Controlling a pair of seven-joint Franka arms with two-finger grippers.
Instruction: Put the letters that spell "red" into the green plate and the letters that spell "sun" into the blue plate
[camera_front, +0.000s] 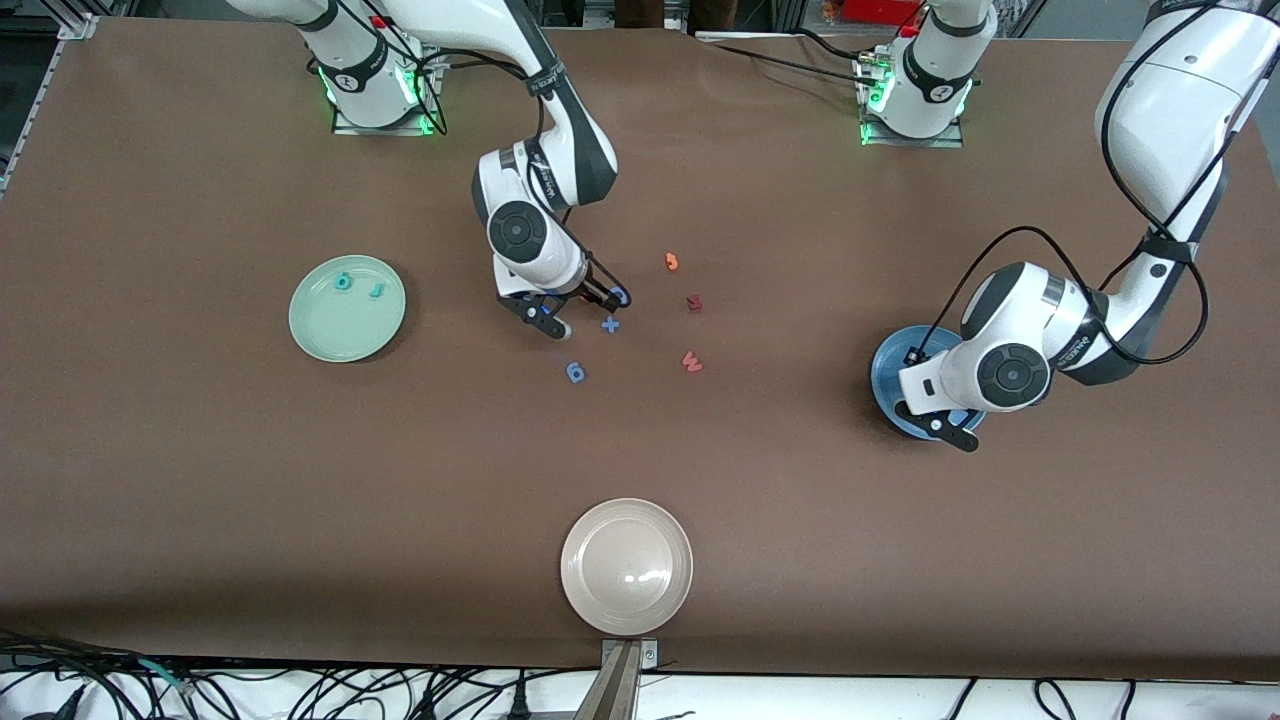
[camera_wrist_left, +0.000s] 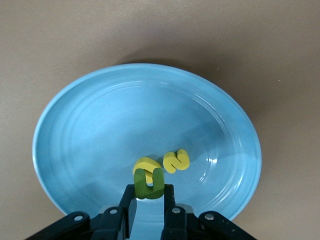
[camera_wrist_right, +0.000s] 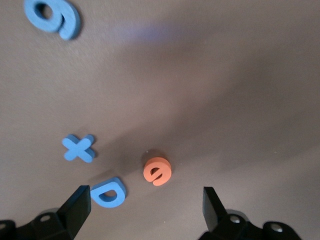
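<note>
Brown worktop (camera_front: 200, 480), two arms reaching over it.

Left pincer (camera_wrist_left: 149, 192) hangs over the blue plate (camera_wrist_left: 100, 130), fingers pressed onto a green n (camera_wrist_left: 149, 183). In the left wrist view the n sits upright between the fingers, touching a yellow u (camera_wrist_left: 145, 164) that lies in the plate. A yellow s (camera_wrist_left: 176, 160) lies just beside the u, also in the plate. In the front view the blue plate (camera_front: 888, 372) sits toward the left arm's end of the worktop, largely covered by the left arm's wrist.

Right pincer (camera_wrist_right: 147, 202) is low over the middle of the worktop, fingers spread wide, holding nothing. An orange e (camera_wrist_right: 158, 171) lies flat on the worktop between the spread fingers, touching neither. A blue D (camera_wrist_right: 110, 192) lies just beside one finger; a blue cross (camera_wrist_right: 79, 148) is near it, a blue 6 (camera_wrist_right: 54, 17) well apart.

Green plate (camera_front: 347, 307) lies toward the right arm's end. Two teal letters in it: a looped d (camera_front: 343, 281) and a hooked r (camera_front: 377, 290), apart from each other.

Loose on the worktop toward the left arm from the right pincer: an orange 3 (camera_front: 672, 262), a dark red piece (camera_front: 694, 302), a red W (camera_front: 692, 361).

A beige plate (camera_front: 626, 566) sits nearest the front camera.
</note>
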